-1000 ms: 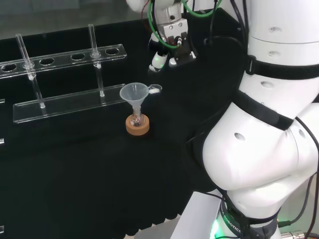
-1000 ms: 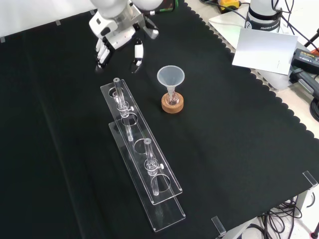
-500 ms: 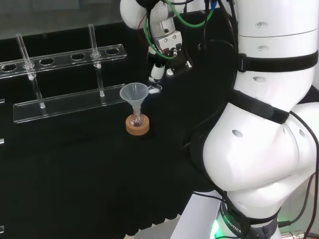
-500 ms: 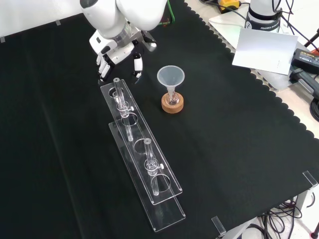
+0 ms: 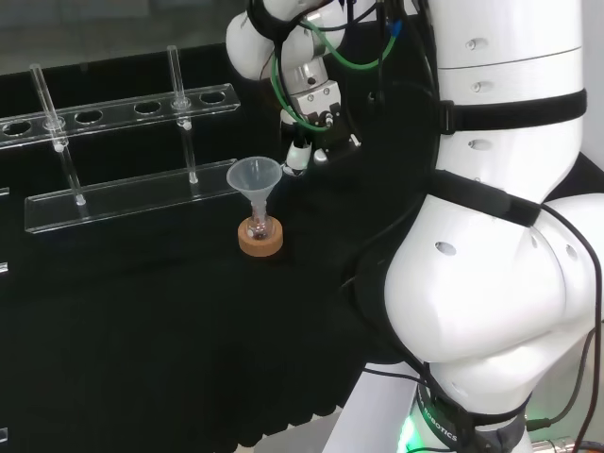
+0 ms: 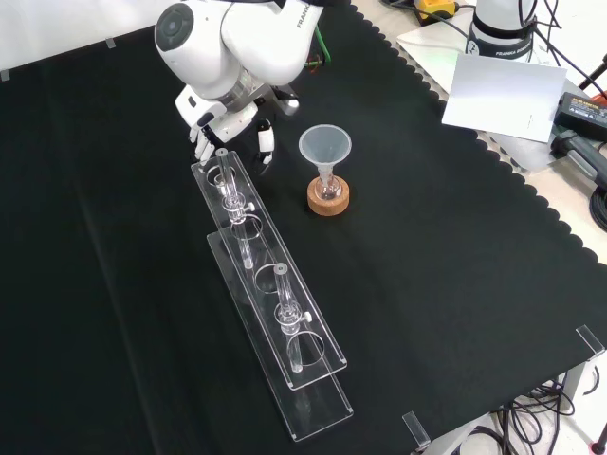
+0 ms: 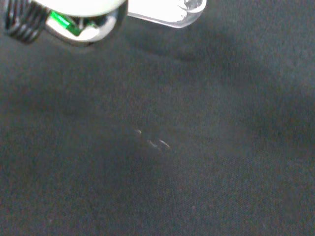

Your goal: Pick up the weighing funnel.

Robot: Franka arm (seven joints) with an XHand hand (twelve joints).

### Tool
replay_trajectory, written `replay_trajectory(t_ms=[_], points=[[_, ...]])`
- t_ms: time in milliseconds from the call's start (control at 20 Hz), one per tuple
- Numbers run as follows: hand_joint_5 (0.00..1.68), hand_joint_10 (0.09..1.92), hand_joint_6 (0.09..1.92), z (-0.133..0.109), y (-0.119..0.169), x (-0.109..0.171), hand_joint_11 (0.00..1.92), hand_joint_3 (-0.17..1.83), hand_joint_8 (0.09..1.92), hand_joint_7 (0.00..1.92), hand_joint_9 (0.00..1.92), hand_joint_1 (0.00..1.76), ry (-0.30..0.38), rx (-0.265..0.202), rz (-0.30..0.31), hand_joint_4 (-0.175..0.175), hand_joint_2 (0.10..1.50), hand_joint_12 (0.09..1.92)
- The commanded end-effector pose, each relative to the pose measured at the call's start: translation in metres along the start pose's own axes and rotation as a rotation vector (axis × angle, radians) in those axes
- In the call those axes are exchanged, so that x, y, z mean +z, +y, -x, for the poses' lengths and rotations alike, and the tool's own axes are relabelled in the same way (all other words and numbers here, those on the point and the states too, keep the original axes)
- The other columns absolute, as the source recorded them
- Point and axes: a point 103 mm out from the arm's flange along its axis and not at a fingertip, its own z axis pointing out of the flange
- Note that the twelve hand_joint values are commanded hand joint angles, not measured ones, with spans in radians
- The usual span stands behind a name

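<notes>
The weighing funnel is a small clear piece on the black cloth, just right of the big funnel's rim in the head view. In the wrist view it is a bright, clear rounded piece at the top edge. The hand hangs right above it with its fingers pointing down, and one fingertip is close over the piece. Seen from the front, the hand is open beside the far end of the rack, with relaxed fingers and nothing between them. I cannot tell whether a finger touches the piece.
The big funnel stands in a small flask on a cork ring, close to the hand. A clear two-tier tube rack with upright tubes runs from under the hand towards the front. White paper and cables lie beyond the cloth's scalloped edge.
The hand has come down towards the cloth and closer to the big funnel and the rack's end. Its fingers stay open. Funnel and rack have not moved.
</notes>
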Motion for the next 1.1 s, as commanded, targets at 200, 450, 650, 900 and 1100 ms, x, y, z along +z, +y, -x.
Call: replay_trajectory(t_ms=[200, 450, 650, 900, 1100], points=[[0.7, 0.45, 0.11, -0.002, 0.008, 0.005, 0.68, 0.59, 0.64, 0.62, 0.9, 0.91, -0.028, 0.011, 0.011, 0.002, 0.54, 1.25], [0.73, 0.43, 0.15, -0.003, 0.013, 0.007, 0.7, 0.6, 0.62, 0.65, 0.93, 0.91, -0.043, 0.018, 0.014, 0.006, 0.54, 1.24], [0.72, 0.38, 0.3, -0.001, 0.018, 0.009, 0.71, 0.6, 0.59, 0.68, 0.96, 0.93, -0.041, 0.016, 0.001, 0.015, 0.55, 1.23], [0.67, 0.36, 0.52, 0.001, 0.021, 0.012, 0.71, 0.6, 0.59, 0.69, 0.98, 0.93, -0.045, 0.012, -0.004, 0.02, 0.55, 1.23], [0.66, 0.36, 0.57, 0.003, 0.024, 0.015, 0.71, 0.6, 0.59, 0.69, 0.98, 0.93, -0.047, 0.008, -0.015, 0.021, 0.55, 1.23]])
